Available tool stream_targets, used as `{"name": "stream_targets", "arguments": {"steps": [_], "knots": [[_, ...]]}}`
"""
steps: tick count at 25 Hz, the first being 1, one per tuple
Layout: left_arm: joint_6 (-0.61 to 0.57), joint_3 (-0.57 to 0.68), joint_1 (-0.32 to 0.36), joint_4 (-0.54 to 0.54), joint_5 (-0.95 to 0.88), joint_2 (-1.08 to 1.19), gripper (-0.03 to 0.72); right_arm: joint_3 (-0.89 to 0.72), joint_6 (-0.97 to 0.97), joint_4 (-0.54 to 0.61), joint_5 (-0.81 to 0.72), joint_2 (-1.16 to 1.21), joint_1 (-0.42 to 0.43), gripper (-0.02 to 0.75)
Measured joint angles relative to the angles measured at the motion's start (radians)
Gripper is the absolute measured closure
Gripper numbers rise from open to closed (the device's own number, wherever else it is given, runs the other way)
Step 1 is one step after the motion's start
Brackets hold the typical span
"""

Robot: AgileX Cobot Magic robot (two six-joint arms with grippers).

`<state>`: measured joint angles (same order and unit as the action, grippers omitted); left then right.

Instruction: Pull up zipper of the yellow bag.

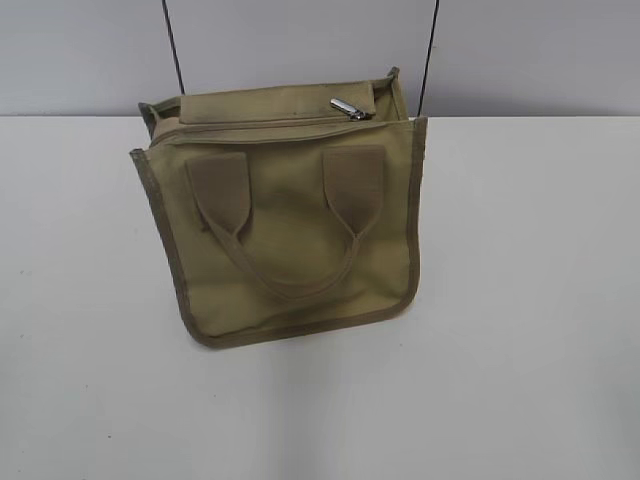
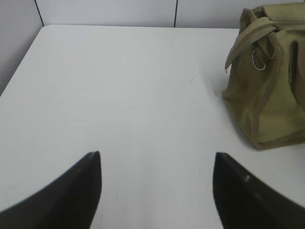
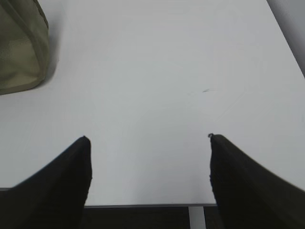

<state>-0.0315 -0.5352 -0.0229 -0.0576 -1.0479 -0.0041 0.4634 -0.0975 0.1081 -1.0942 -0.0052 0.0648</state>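
The yellow bag (image 1: 290, 230) is a khaki canvas tote that stands on the white table, its face with two patches and a looped handle turned toward the exterior view. The zipper pull (image 1: 347, 108) is a small silver tab at the right end of the zipper line along the bag's top. The bag's side shows at the right of the left wrist view (image 2: 271, 81) and its corner at the top left of the right wrist view (image 3: 21, 47). My left gripper (image 2: 157, 160) is open and empty over bare table. My right gripper (image 3: 147, 138) is open and empty near the table's front edge. Neither gripper shows in the exterior view.
The white table (image 1: 530, 300) runs wide on both sides of the bag. A grey wall (image 1: 80, 50) stands behind it, with two thin dark vertical lines. A metal ring (image 2: 259, 59) hangs on the bag's side. The table's front edge (image 3: 143, 206) shows under the right gripper.
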Motion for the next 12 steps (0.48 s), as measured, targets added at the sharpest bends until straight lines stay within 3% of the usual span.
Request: {"name": "stream_targets", "arguments": {"steps": [12], "knots": [[0.0, 0.0, 0.0, 0.0, 0.0, 0.0, 0.137, 0.0, 0.0, 0.0, 0.0, 0.0, 0.0, 0.174]]}}
